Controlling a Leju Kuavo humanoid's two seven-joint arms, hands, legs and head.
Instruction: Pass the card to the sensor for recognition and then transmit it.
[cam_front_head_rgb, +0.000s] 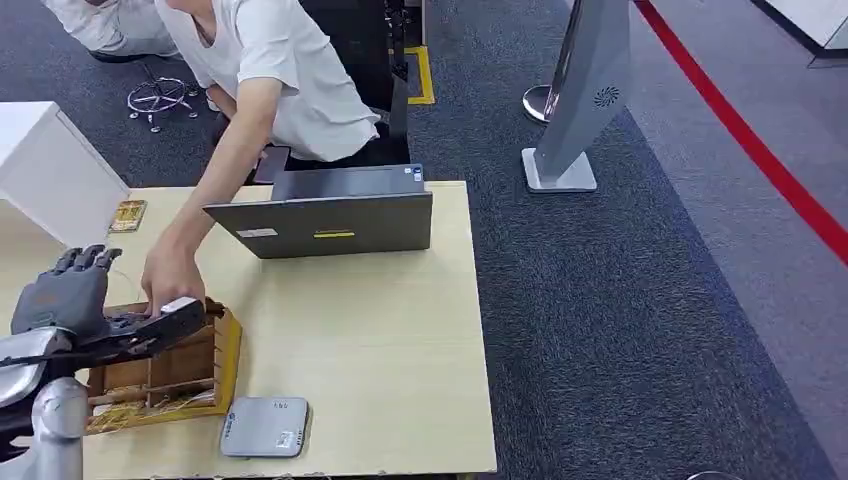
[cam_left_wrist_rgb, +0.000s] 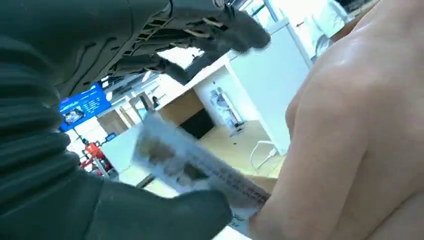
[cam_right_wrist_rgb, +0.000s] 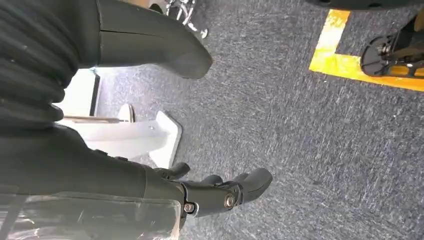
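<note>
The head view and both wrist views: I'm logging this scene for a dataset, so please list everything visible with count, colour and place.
Table: one, light wood, centre-left.
Laptop: one, grey, open at the table's far edge.
Wooden rack: one, brown with compartments, near-left of the table.
Sensor: one, flat grey box, near edge, beside the rack.
Card: one, pale, printed, blurred, at the left robot hand's thumb, next to the person's hand.
Small patterned item: one, yellowish, far-left of the table.
White cabinet: one, left of the table.
Floor stand: one, grey, on the carpet.
Red barrier belt: one, strung above the carpet.
People: two, one in a white shirt, hand reaching to the rack, the other partly seen at the far left.
Left robot hand: grey, above the rack.
Right robot hand: dark, hanging over carpet, holding nothing.
</note>
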